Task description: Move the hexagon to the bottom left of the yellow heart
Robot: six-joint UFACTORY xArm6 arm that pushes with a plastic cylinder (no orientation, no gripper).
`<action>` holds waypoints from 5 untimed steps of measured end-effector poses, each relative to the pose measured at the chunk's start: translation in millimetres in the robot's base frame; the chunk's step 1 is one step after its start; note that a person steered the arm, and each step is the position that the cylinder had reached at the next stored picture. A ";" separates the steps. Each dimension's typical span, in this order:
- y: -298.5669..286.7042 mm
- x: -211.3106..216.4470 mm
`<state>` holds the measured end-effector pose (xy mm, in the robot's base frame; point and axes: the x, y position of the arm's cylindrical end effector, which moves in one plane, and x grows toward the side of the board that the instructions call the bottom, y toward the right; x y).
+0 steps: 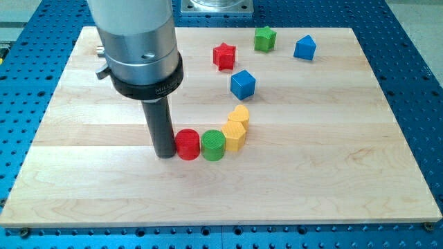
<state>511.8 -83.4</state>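
A yellow hexagon (235, 136) lies near the board's middle, touching the lower edge of a yellow heart (239, 115). A green cylinder (214, 144) touches the hexagon's left side, and a red cylinder (187, 144) touches the green one's left side, so they form a curved row. My tip (166, 155) rests on the board right against the red cylinder's left side, at the left end of that row. The hexagon is two blocks to the right of my tip.
A blue cube (243, 84) sits above the heart. A red star (223, 56), a green star (264, 39) and a blue house-shaped block (304, 48) lie near the view's top. The wooden board (332, 166) lies on a blue perforated table.
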 end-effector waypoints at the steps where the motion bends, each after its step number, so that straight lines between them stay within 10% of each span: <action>1: 0.6 -2.9; 5: 84.9 -51.6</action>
<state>460.2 1.6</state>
